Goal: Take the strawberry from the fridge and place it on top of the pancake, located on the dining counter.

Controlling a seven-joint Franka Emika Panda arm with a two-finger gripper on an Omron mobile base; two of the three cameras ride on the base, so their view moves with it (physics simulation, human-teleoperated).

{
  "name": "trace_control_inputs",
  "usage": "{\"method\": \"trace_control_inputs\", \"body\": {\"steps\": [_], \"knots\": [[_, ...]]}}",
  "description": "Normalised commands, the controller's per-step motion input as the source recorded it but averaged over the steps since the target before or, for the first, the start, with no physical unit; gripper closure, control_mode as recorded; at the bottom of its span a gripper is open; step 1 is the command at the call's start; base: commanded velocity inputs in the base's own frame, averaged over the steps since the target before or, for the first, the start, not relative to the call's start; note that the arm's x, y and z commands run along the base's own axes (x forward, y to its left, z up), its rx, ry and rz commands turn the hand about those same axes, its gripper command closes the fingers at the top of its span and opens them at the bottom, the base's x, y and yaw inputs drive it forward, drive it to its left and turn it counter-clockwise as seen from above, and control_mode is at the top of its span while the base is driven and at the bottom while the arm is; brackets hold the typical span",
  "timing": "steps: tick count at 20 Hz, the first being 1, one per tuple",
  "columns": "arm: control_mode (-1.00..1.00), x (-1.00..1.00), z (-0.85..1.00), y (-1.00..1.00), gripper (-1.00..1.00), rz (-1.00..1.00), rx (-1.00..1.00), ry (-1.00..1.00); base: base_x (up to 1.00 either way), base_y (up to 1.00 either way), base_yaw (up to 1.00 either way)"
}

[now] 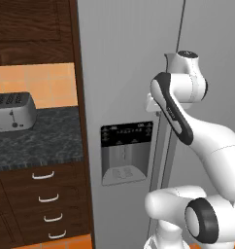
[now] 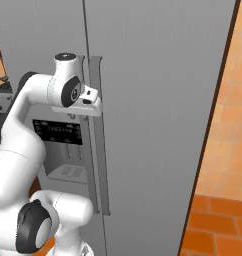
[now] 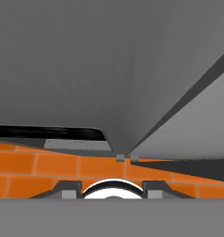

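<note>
The fridge point(image 2: 153, 100) stands shut, both grey doors closed. The end effector point(image 2: 91, 98) sits at the vertical door handles point(image 2: 95, 150), fingers apart, seemingly not clamped on a handle. The strawberry cannot be seen. A toaster point(image 1: 12, 111) rests on the dark speckled surface point(image 1: 46, 141) left of the fridge.

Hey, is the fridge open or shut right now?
Shut, as far as the base views show: both doors of the fridge lie flush, with only a thin seam between them. The gripper sits at the door handles.
</note>
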Motion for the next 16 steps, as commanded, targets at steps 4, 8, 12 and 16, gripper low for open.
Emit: {"method": "trace_control_inputs", "body": {"steps": [4,8,12,16], "knots": [[1.00,0.00,0.00,0.00,-1.00,0.00,0.00,0.00,0.00,0.00,0.00],[1.00,0.00,0.00,0.00,-1.00,0.00,0.00,0.00,-0.13,-0.02,0.00],[1.00,0.00,0.00,0.00,-1.00,0.00,0.00,0.00,-0.46,-0.23,-0.07],[1.00,0.00,0.00,0.00,-1.00,0.00,0.00,0.00,-0.50,-0.38,-0.05]]}}
